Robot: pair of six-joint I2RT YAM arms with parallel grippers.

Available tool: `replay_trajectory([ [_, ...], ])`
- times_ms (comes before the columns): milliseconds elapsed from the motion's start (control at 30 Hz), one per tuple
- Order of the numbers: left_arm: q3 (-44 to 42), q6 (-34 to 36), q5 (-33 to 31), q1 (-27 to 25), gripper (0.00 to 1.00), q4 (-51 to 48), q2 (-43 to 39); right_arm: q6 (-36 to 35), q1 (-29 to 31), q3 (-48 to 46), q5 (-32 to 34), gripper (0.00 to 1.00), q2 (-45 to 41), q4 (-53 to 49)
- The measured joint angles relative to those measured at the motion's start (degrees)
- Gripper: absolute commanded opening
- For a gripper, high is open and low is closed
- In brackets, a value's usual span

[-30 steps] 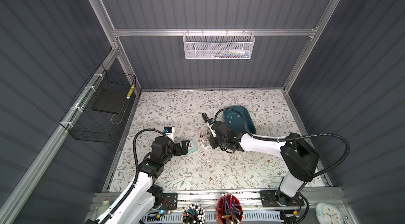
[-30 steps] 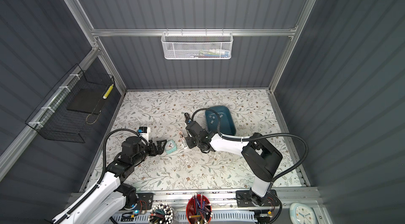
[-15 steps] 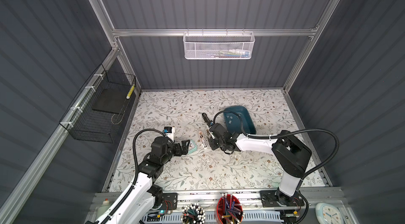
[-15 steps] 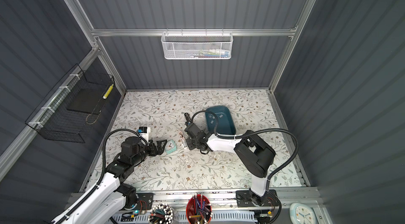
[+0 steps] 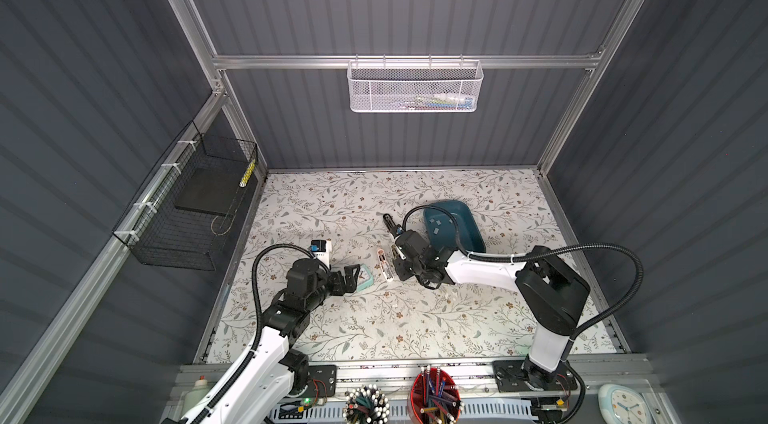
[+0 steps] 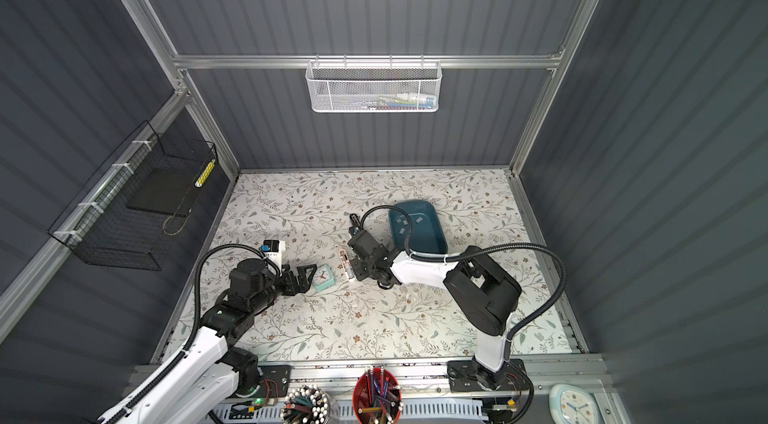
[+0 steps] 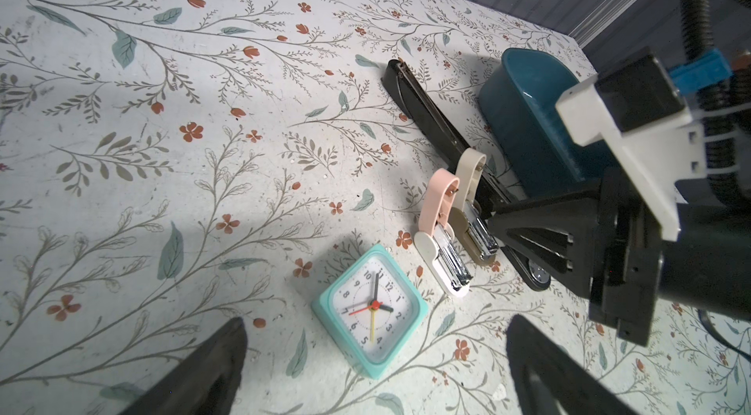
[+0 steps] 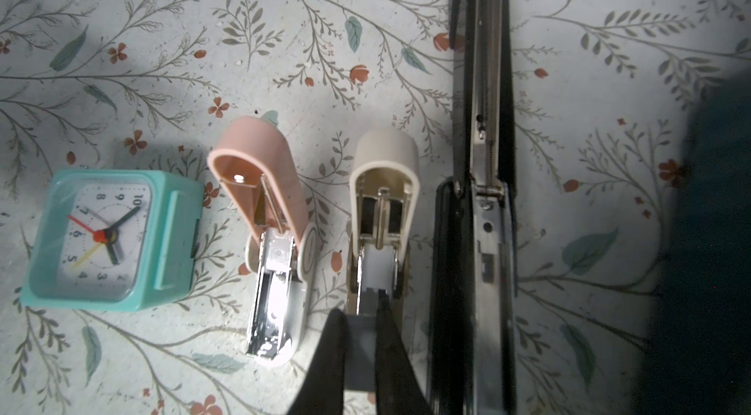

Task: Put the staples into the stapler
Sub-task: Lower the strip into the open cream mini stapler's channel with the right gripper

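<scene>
Pinches one grey staple strip (image 8: 359, 352) in the narrowly closed right hand (image 8: 359, 307), just over the open magazine of the cream stapler (image 8: 384, 173); shows more loose staples (image 5: 436, 230) lying in the teal tray (image 5: 471, 235). Flanks that stapler with an open pink stapler (image 8: 264, 173) and a long black stapler (image 8: 485, 149) on the floral table (image 5: 374, 318). Holds the left hand (image 6: 309, 276) wide open beside the mint clock (image 6: 324, 278), apart from it.

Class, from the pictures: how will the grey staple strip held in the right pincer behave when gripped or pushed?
The staple strip looks thin and flat, so probably stiff yet liable to snap if squeezed. It is tiny beside the beige stapler, so likely light and easily flicked away.
</scene>
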Motion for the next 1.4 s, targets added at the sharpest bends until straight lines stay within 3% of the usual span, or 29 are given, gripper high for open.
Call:
replay_trajectory([
  [1400, 0.00, 0.00, 0.42, 0.00, 1.00, 0.39, 0.15, -0.46, 0.00, 1.60, 1.09, 0.00, 2.97, -1.49],
])
